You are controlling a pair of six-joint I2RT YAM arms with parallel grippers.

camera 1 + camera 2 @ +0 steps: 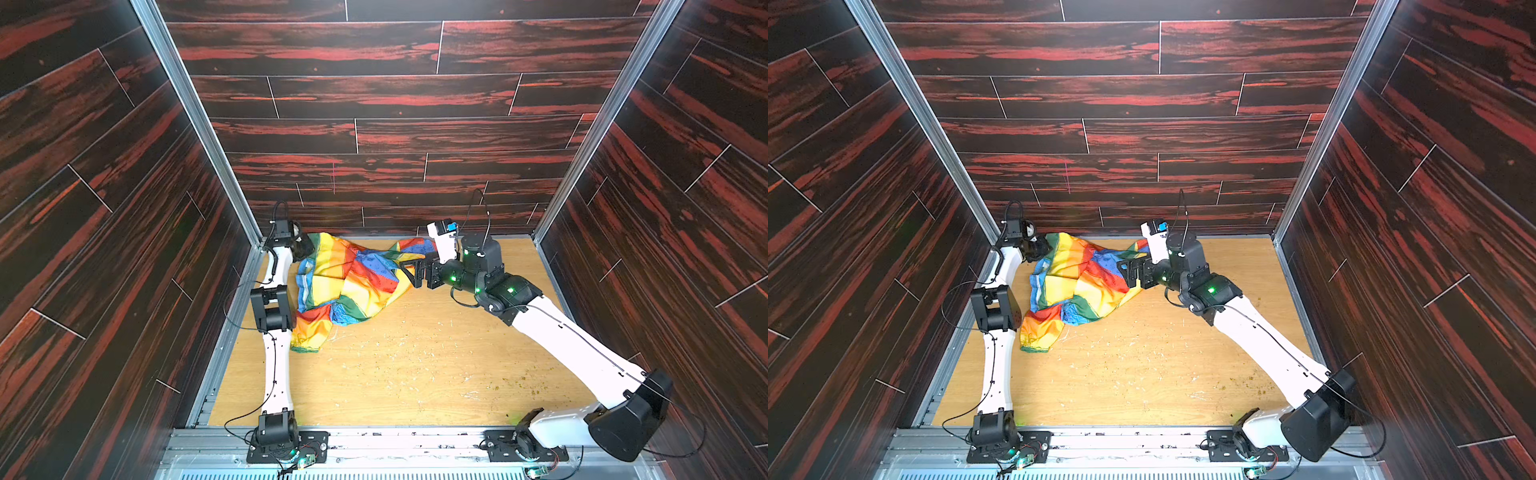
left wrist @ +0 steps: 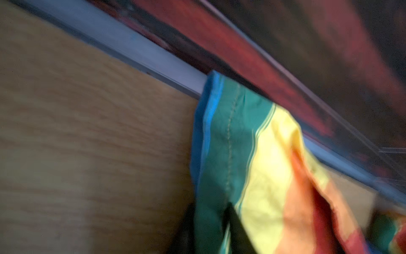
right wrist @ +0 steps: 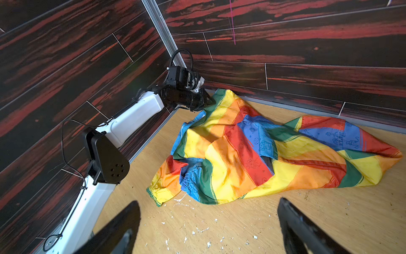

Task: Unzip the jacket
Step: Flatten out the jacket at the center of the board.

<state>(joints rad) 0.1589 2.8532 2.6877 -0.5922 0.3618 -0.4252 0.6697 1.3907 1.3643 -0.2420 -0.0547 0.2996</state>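
Closest to the stereo head, the metal rail bearing both arm bases is seen along the near edge. Dark red wood-patterned walls enclose a light wooden tabletop. In both top views the jacket is shown crumpled on the far left part of the tabletop, against the back wall. Its left margin is partly hidden in those views by the left arm. Part of its right end is hidden by the right gripper, whose jaws are held wide apart and empty high above the table. The left gripper is closed on a green-edged corner of the jacket, held at table level in the far left corner; this pinch is resolved only in the wrist views. An elastic cuff and white flecks are shown clearly in the right wrist view alone. The zipper cannot be identified.
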